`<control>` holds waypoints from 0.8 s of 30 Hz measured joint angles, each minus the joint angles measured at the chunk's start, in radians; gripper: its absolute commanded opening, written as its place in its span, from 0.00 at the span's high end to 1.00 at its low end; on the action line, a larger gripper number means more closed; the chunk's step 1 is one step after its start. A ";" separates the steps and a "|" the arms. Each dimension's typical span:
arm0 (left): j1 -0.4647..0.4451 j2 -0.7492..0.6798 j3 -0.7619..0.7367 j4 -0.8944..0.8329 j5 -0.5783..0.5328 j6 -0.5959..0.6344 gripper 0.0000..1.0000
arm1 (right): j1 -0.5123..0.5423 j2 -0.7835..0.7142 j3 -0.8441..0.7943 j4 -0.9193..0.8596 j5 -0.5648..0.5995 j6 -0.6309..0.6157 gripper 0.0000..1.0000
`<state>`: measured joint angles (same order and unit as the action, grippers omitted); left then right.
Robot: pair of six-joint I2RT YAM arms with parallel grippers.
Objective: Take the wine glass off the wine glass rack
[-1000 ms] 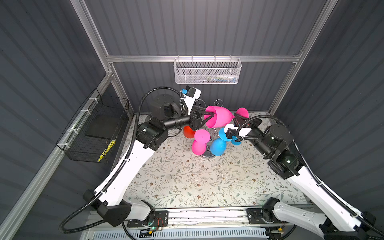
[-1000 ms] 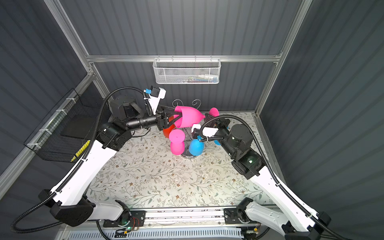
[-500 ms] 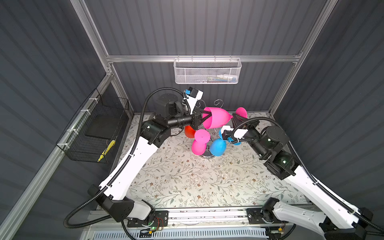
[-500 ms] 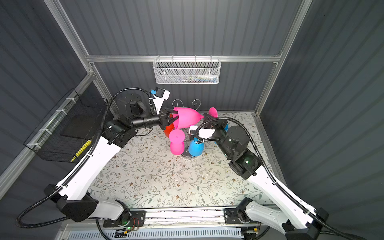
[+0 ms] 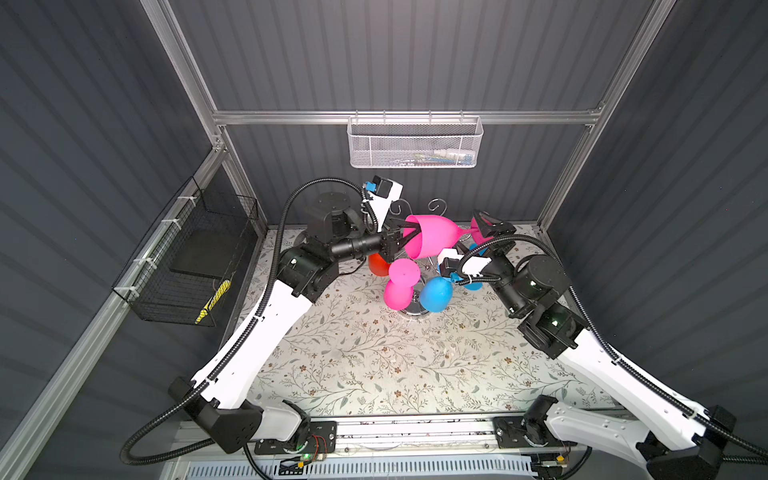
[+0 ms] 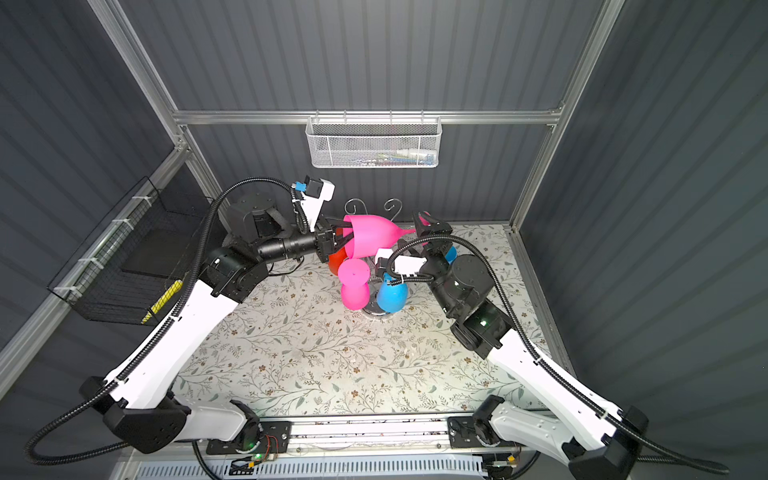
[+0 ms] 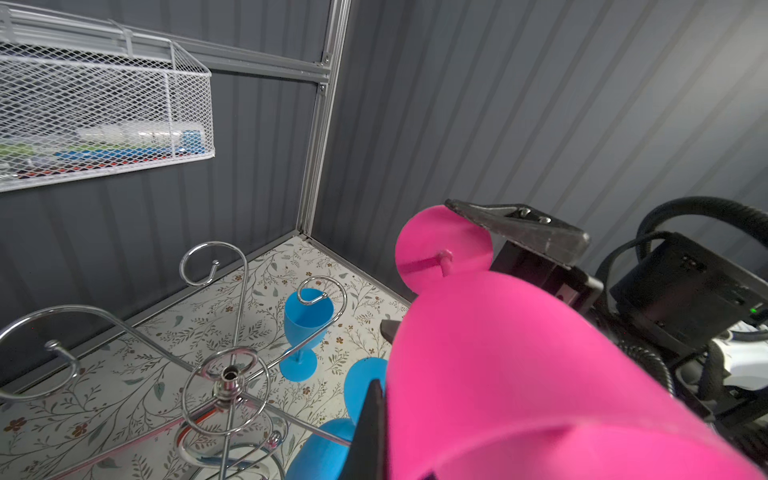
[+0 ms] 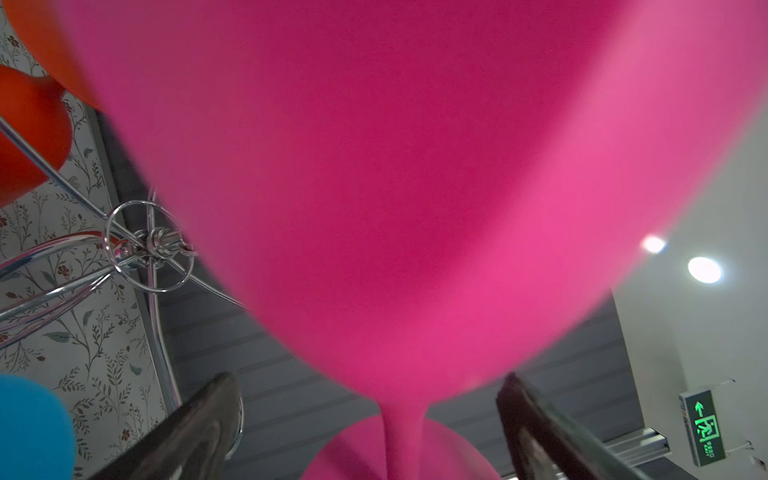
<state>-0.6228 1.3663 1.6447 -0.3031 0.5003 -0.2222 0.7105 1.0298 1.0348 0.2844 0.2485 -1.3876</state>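
The wine glass (image 5: 432, 241) is smooth matt pink, with a tulip bowl, a thin stem and a flat round foot. It lies sideways in the air above the wine glass rack (image 5: 417, 312), over the middle of the tabletop's (image 5: 374, 365) far edge. The rack is shiny chrome wire with curled arm ends, and its mirror base is mostly hidden under a hanging pink glass (image 5: 399, 286) and a blue glass (image 5: 434, 295).

The left arm reaches in level from the left. The left gripper (image 5: 409, 236) is clenched on the bowl's rim, one finger (image 7: 370, 432) against the outside wall.

The right arm bends in from the right (its wrist covers part of the foot). The right gripper (image 8: 370, 380) is spread wide on either side of the stem, touching nothing. In the right wrist view the bowl is a blur filling most of the picture.
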 measured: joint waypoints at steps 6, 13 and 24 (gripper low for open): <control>0.000 -0.084 -0.101 0.114 -0.109 0.000 1.00 | 0.001 -0.013 -0.002 0.056 0.005 0.050 0.01; 0.000 -0.175 -0.188 0.224 -0.295 0.046 1.00 | 0.001 -0.069 -0.014 0.068 0.019 0.140 0.01; 0.000 -0.323 -0.319 0.295 -0.609 0.257 1.00 | 0.002 -0.122 -0.042 0.060 0.056 0.257 0.01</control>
<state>-0.6228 1.0435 1.3254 -0.0082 -0.1089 0.0345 0.7124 0.9077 0.9924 0.3443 0.3050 -1.1305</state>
